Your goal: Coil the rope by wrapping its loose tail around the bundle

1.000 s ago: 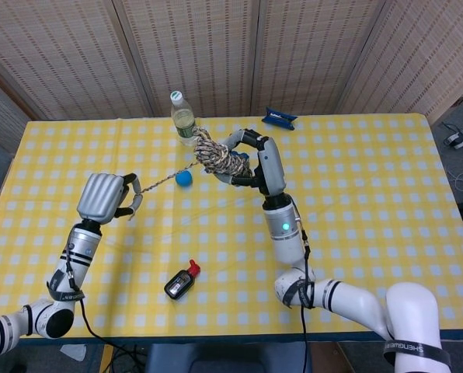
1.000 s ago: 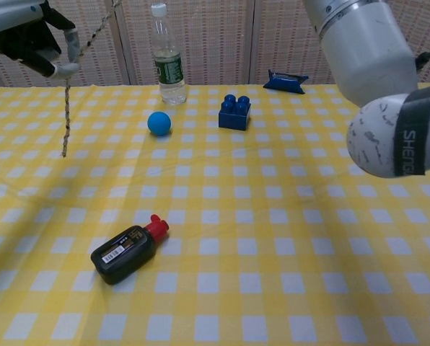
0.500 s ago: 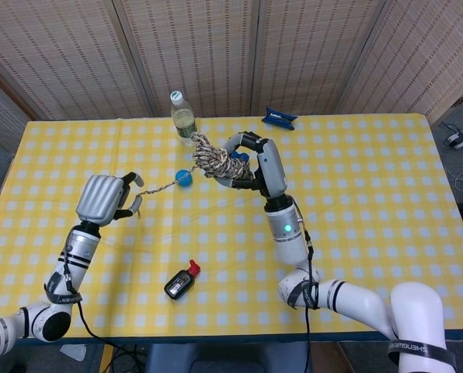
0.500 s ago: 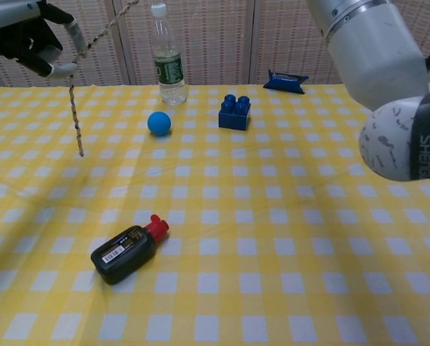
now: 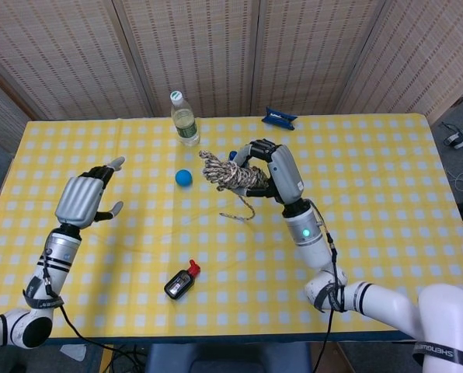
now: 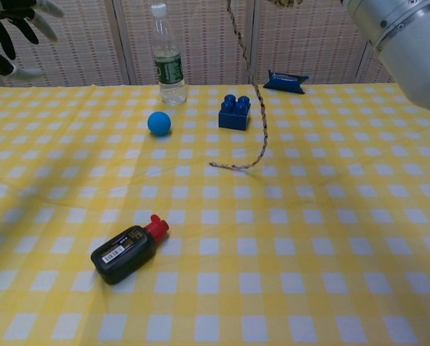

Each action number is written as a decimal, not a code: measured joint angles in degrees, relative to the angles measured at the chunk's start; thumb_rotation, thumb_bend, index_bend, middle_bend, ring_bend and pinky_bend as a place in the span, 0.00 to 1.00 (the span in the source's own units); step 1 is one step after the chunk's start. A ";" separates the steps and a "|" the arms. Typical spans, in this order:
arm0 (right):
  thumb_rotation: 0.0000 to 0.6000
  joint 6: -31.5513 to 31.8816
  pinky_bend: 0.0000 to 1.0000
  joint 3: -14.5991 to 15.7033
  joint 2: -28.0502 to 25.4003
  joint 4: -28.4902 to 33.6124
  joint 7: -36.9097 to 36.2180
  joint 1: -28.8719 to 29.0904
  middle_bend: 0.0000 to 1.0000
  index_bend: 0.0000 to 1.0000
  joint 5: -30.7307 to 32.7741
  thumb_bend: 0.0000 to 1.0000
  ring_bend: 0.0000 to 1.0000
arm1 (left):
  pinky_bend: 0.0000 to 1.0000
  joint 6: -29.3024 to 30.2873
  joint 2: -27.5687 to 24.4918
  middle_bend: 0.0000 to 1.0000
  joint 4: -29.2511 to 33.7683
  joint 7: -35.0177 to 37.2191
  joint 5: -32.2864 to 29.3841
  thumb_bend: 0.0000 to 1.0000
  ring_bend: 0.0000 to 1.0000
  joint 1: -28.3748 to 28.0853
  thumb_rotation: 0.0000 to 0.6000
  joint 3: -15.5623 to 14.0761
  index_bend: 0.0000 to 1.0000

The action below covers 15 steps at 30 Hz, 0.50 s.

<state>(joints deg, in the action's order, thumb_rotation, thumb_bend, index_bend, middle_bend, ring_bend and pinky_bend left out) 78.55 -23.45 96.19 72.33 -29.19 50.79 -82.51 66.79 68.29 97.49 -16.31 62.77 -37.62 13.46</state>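
I'm holding the speckled beige rope bundle (image 5: 230, 174) aloft in my right hand (image 5: 278, 172); its loose tail (image 6: 252, 108) is dangling onto the bench, rightward of my spread, empty left hand (image 5: 84, 200).

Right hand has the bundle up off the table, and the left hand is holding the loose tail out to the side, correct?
Not quite. The right hand does hold the bundle up, but the left hand is open and empty; the loose tail hangs down to the table, as the head view shows.

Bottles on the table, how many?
2. Clear bottle upright at the far edge; black bottle with red cap lying on its side near the front. None seems hidden.
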 measured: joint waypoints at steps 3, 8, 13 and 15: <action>1.00 -0.14 0.50 1.39 -2.11 1.18 1.03 -1.19 0.70 0.87 -0.87 0.14 0.53 | 0.39 2.35 -0.09 0.23 -0.81 -0.50 0.77 0.31 0.25 1.18 1.00 -0.43 0.09; 1.00 -0.48 0.50 4.00 -6.34 3.49 2.79 -3.41 0.70 0.87 -2.60 0.14 0.53 | 0.38 7.84 0.00 0.23 -3.36 -1.88 3.88 0.31 0.25 4.35 1.00 -1.94 0.13; 1.00 -1.02 0.50 5.86 -9.41 4.74 3.64 -5.01 0.70 0.87 -3.85 0.14 0.53 | 0.38 11.46 -0.16 0.23 -5.55 -1.63 5.91 0.31 0.25 7.77 1.00 -3.18 0.16; 1.00 -1.11 0.50 6.54 -10.52 5.17 3.80 -5.61 0.70 0.87 -4.38 0.14 0.53 | 0.38 12.33 -0.35 0.23 -6.21 -0.92 6.22 0.31 0.25 9.03 1.00 -3.55 0.17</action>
<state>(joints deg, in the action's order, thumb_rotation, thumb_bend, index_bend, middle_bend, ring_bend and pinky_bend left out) 77.44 -16.91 85.67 77.50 -25.39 45.18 -86.89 79.11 67.93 91.28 -17.23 68.99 -28.59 9.90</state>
